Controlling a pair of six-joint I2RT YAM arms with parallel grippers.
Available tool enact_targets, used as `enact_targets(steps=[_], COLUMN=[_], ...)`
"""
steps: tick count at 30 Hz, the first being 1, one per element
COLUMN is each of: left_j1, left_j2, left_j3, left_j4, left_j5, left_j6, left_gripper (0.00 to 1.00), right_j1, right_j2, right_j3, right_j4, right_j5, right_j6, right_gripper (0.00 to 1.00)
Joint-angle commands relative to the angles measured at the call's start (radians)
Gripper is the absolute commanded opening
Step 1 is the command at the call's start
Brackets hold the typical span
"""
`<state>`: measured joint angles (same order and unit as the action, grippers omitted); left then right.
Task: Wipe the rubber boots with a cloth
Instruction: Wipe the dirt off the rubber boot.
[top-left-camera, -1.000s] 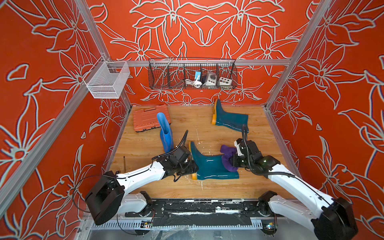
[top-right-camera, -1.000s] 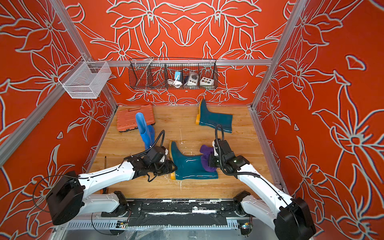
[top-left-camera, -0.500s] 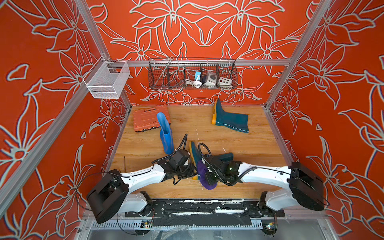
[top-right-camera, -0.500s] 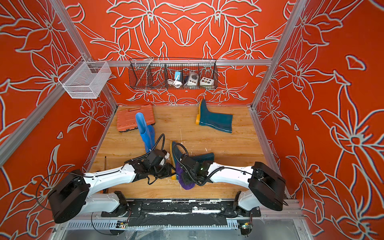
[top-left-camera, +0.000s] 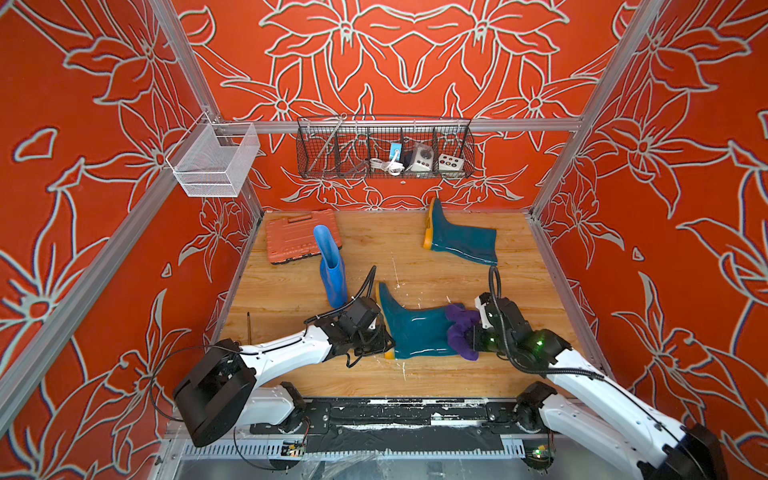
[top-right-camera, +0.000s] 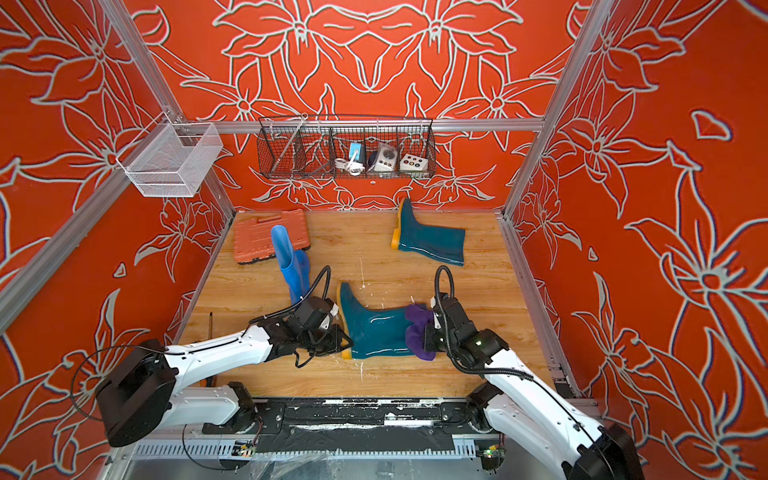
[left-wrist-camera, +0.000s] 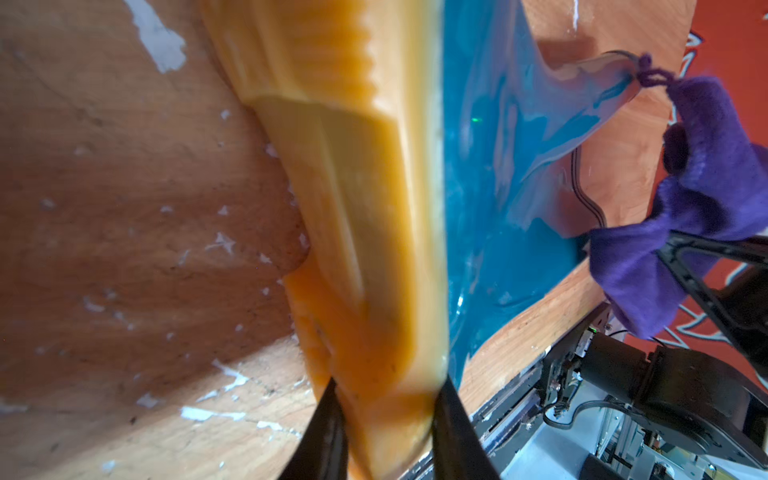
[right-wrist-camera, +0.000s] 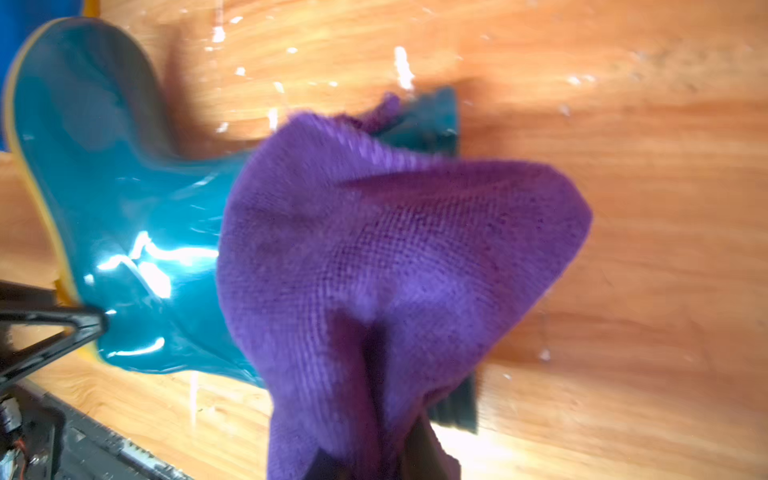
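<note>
Left pincer (left-wrist-camera: 387, 401) clamps near teal boot (top-left-camera: 415, 332); right pincer (top-left-camera: 474, 336) grips cloth (top-left-camera: 457, 330) against its shaft. Blue boot (top-left-camera: 332, 274), far teal boot (top-left-camera: 461, 243) seemingly pending.

Cloth (top-left-camera: 459, 337) over near boot (top-left-camera: 415, 332) shaft end — upright boot (top-left-camera: 332, 274) behind, left.

Both top views sit high over the robot-base edge, pitched steeply down toward the back wall (top-left-camera: 374, 62). They are far enough off to take in the whole wooden floor (top-left-camera: 415, 266) and both arms, with near-identical framing and a small sideways offset. Left wrist view is very close, looking out past the left gripper (left-wrist-camera: 389, 380) at the sole end of the near teal boot (left-wrist-camera: 498, 166), cloth (left-wrist-camera: 706, 187) farther off. Right wrist view, close and blurred, faces back along the same boot (right-wrist-camera: 124, 208) with the cloth (right-wrist-camera: 395, 270) filling the middle; boot and cloth show in all four views.
</note>
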<state>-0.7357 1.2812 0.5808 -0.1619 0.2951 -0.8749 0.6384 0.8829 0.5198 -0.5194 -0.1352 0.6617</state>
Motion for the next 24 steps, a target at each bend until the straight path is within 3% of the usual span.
enact_targets(steps=[1,6,9,12,15,18,20,22,24], left_j1=[0.002,0.002,0.002,0.002,0.002,0.002,0.002,0.002,0.002], left_j2=[0.013,0.035,0.035,0.03,0.032,0.039,0.048,0.061,0.086], left_j3=[0.022,0.007,0.006,0.014,0.023,0.022,0.024,0.025,0.022], left_j4=[-0.047,-0.02,-0.018,-0.037,-0.062,-0.068,-0.071,-0.07,-0.054], left_j5=[-0.017,-0.006,0.002,0.012,0.007,0.009,0.009,0.008,0.013], left_j6=[0.019,0.0,-0.003,0.015,0.029,0.03,0.027,0.025,0.014], left_gripper=[0.07,0.05,0.0,0.0,0.0,0.0,0.17,0.39,0.48], right_j1=[0.18,0.359,0.367,0.311,0.161,-0.057,-0.153,-0.177,-0.176], right_j2=[0.12,0.46,0.582,0.603,0.523,0.329,0.168,0.042,-0.04], right_j3=[0.107,0.271,0.286,0.244,0.108,-0.039,-0.078,-0.076,-0.078], right_j4=[0.066,0.235,0.287,0.234,0.211,0.159,0.07,-0.009,-0.022], right_j5=[0.055,-0.022,-0.057,-0.061,-0.114,-0.145,-0.114,-0.076,-0.093], right_j6=[0.023,0.001,-0.002,-0.002,0.005,-0.01,-0.037,-0.044,-0.029], right_gripper=[0.0,0.0,0.0,0.0,0.0,0.0,0.0,0.0,0.0])
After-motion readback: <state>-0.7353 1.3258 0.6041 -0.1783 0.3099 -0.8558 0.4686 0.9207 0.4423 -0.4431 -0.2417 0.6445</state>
